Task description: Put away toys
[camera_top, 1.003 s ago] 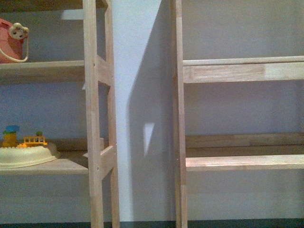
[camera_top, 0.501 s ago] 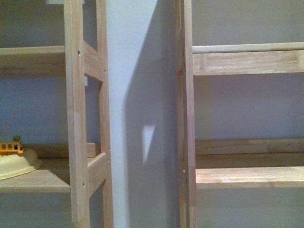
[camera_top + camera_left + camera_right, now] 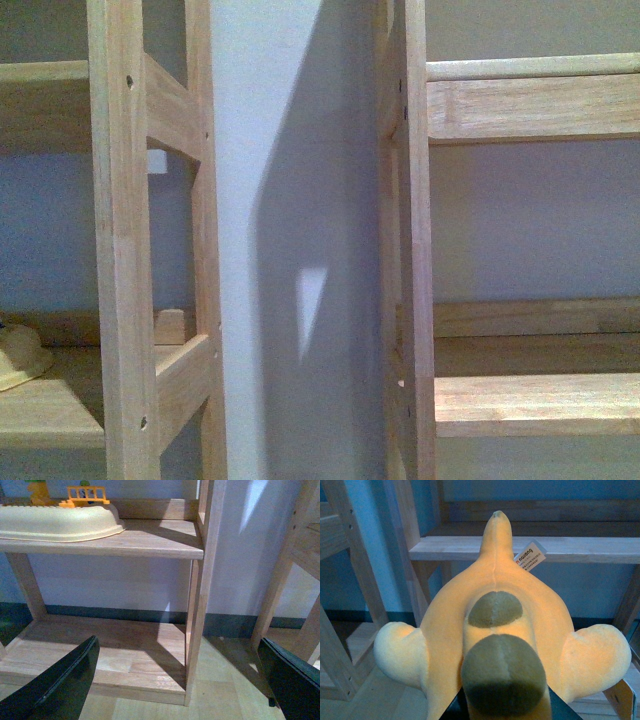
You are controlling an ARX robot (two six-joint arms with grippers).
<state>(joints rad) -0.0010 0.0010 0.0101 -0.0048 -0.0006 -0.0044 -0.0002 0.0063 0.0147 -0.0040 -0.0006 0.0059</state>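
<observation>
Left jaws: spread wide, one dark half at each lower corner of the left wrist view, with nothing between them. Through the gap and beyond the jaws stands a wooden rack. Its bottom board (image 3: pixel 120 655) lies nearest to the jaws, and its upper shelf (image 3: pixel 150 542) lies farther off and higher. A cream tray (image 3: pixel 55 522) rests on that upper shelf and carries an orange fence (image 3: pixel 85 494). An upright post (image 3: pixel 200 605) of the rack rises straight ahead of the gap.

Right jaws: closed on the plush animal (image 3: pixel 495 645). Dark jaw parts show at either side of its nearest end. The orange-yellow body extends away from the jaws, with two olive-brown patches along its middle. One paler rounded limb sits out to each side. Its tapered tip points at a shelf board (image 3: pixel 580 549) beyond the jaws. A white label (image 3: pixel 530 556) sticks out beside that tip. Whether the tip touches the board cannot be told.

Front view: neither arm is visible. The left rack (image 3: pixel 120 250) and right rack (image 3: pixel 415 250) stand apart, with bare wall (image 3: pixel 290 150) between them.
</observation>
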